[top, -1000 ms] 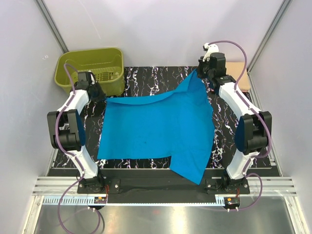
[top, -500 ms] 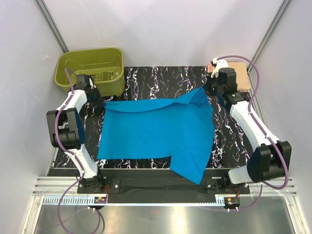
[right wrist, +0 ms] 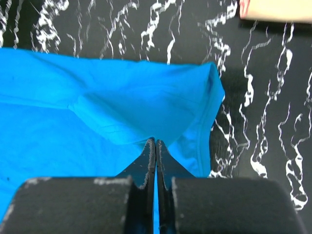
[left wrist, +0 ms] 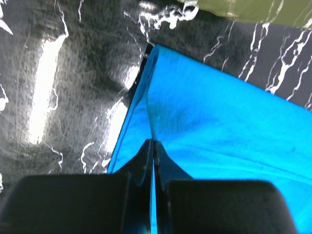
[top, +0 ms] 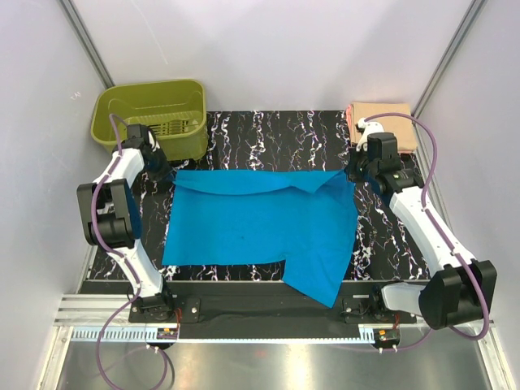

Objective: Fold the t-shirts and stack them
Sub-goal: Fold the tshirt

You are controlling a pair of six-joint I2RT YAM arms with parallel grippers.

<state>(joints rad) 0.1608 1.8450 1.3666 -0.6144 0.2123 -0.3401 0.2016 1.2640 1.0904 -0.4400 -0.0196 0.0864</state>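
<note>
Pressed together on cloth, your left jaws pinch the far left corner of the turquoise t-shirt (top: 252, 219), and your right jaws pinch its far right corner. In each wrist view only a thin line of blue shows between the closed tips, with the fabric (left wrist: 219, 112) spreading away from them over the black marbled desk (top: 268, 134).

Compared with a second ago, your right arm (top: 422, 219) has swung outward and toward you. The corner it holds was then lifted high near the far edge of the desk. It is now a little lower, but still held well above the left corner. The shirt's far edge, which rose steeply to the right, now runs almost straight across between the two grips, with one small fold left near the right end (right wrist: 146, 112). Your left arm (top: 114, 203) has barely shifted, and its grip is just in front of the olive-green basket (top: 150, 101).

The rest of the turquoise shirt lies spread flat in the middle of the desk as before. Its near right part still reaches over the near edge.

The peach t-shirt (top: 382, 114) lies folded at the far right corner of the desk. The right arm mostly hid it earlier, and it now shows clear just beyond the right jaws and apart from the blue shirt (right wrist: 273, 9).
</note>
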